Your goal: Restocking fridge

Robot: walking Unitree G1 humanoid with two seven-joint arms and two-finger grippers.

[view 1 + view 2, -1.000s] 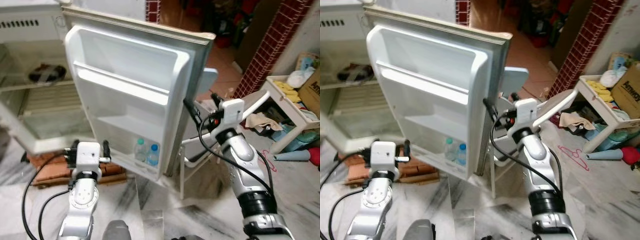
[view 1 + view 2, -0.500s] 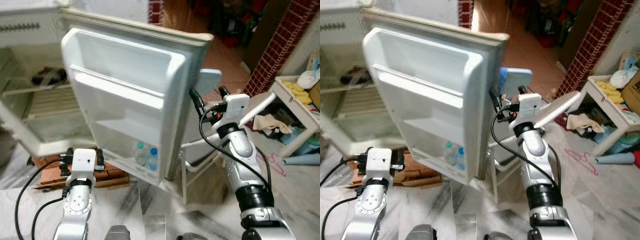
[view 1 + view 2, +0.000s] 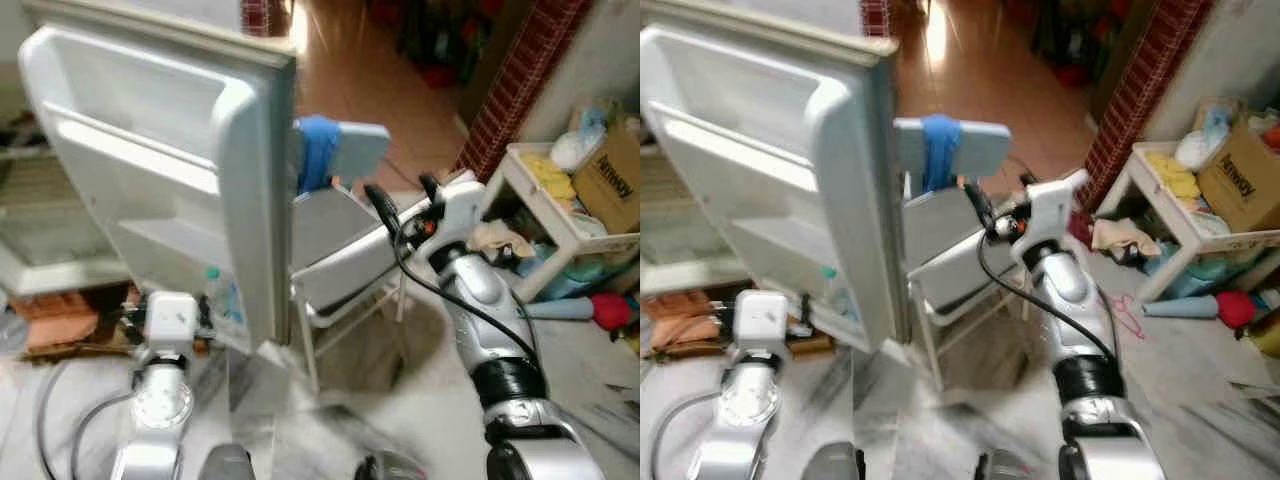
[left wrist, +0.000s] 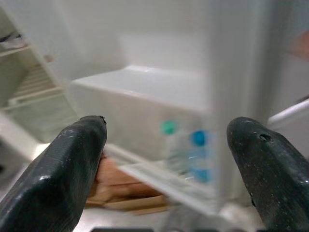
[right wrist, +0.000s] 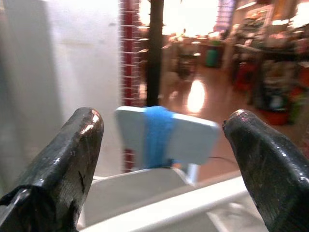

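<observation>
Nearest the camera, the left gripper (image 3: 205,312) is held low before the open fridge door (image 3: 160,160), its fingers (image 4: 72,164) spread apart with nothing between them, just short of the door's lowest shelf. Two bottles (image 4: 186,150), one green-capped and one blue-capped, are seen standing upright in that bottom door shelf (image 4: 145,96); the shelves above them are bare. The door's outer edge (image 3: 262,200) is presented almost end-on, and a strip of marble floor (image 3: 340,420) lies open below it. The right gripper (image 3: 400,200) is raised beside that outer edge, its fingers (image 5: 58,164) released and parted, grasping nothing. Just beyond it a white chair (image 3: 340,260) is noted, close against the door edge, with a blue cloth (image 3: 318,150) draped over its backrest. To the right, a low white rack (image 3: 545,215) loaded with clutter and a cardboard box (image 3: 610,175) narrows the floor. Farther off, a brick pillar (image 3: 520,80) and a lit tiled passage (image 3: 350,70) are observed. The pictures are blurred.
</observation>
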